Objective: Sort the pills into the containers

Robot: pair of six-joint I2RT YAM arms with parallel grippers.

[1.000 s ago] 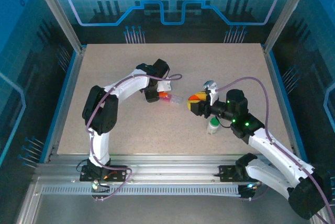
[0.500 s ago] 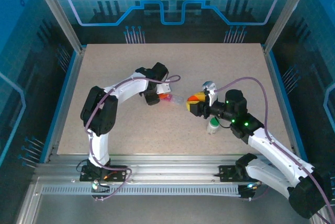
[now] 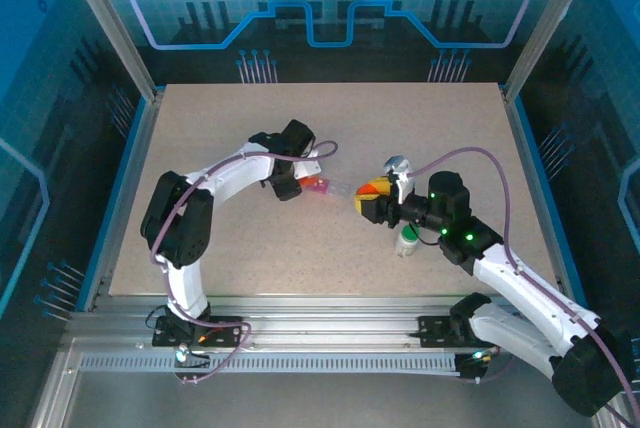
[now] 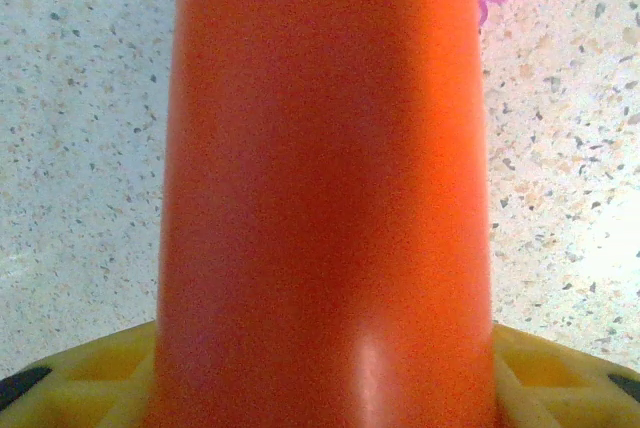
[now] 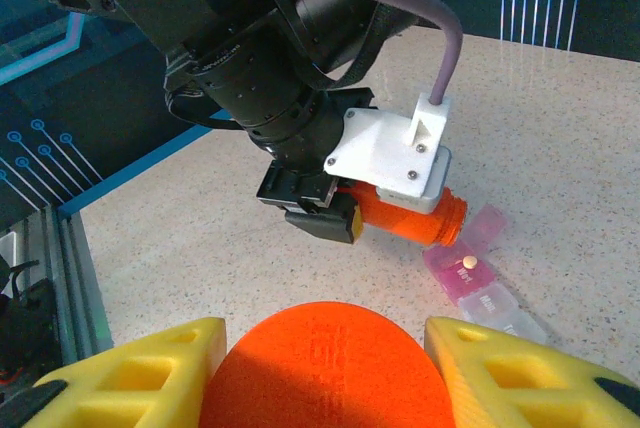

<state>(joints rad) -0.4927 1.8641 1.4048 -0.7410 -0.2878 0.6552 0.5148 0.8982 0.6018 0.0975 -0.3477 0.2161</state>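
We read this as the pouring step. The left jaws are clamped on an orange bottle (image 5: 400, 213), which is tipped nearly onto its side with its open mouth just above the pill box (image 3: 330, 188). The box lies on the worktop (image 3: 230, 248) near the middle, between the two arms. In the right wrist view the mouth sits over the pink compartment (image 5: 462, 273), where one small pale pill (image 5: 468, 263) seems to rest. We cannot tell what, if anything, is in the colourless compartment (image 5: 515, 316) joined to it. The right jaws are closed on a round orange cap (image 5: 320, 368), presumably the bottle's, held apart from the box. A white bottle with a green part (image 3: 407, 240) stands on the worktop close by the right arm. Next, we judge, the left arm needs a gentle tilt or a small shake, so that pills drop a few at a time into the pink cell and none bounce onto the worktop. Too steep a tip could dump the lot. The white bottle's contents would likely go to the colourless cell afterwards.
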